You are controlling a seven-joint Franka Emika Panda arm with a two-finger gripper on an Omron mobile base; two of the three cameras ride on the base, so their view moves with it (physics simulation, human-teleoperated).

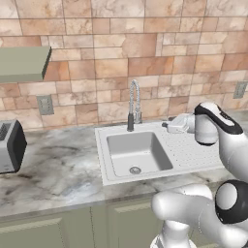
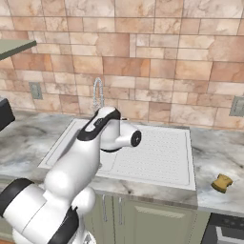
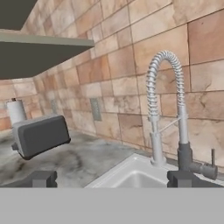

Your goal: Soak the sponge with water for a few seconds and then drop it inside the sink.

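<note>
- The sponge point(image 2: 222, 182) lies on the marble bench point(image 2: 217, 152), right of the sink point(image 2: 183, 164) and close to the bench's front edge — well apart from the claw point(image 3: 116, 178).
- The claw is spread wide and holds nothing; in the hand view its fingertips point(image 3: 41, 178) straddle the back of the basin, facing the tap point(image 3: 164, 109).
- No water runs from the tap; the basin point(image 1: 138, 152) looks dry.
- Judged by its look, the sponge is light, soft and squashy — it should give under a pinch rather than slip. A hold across its short sides, from above, seems best.
- Room around it is open: bare bench on all sides, the ribbed drainboard point(image 2: 157, 152) between it and the basin.
- Hazards: the nearby front edge, where a nudge could tip it off, and the tap's tall coil when carrying it under the spout.
</note>
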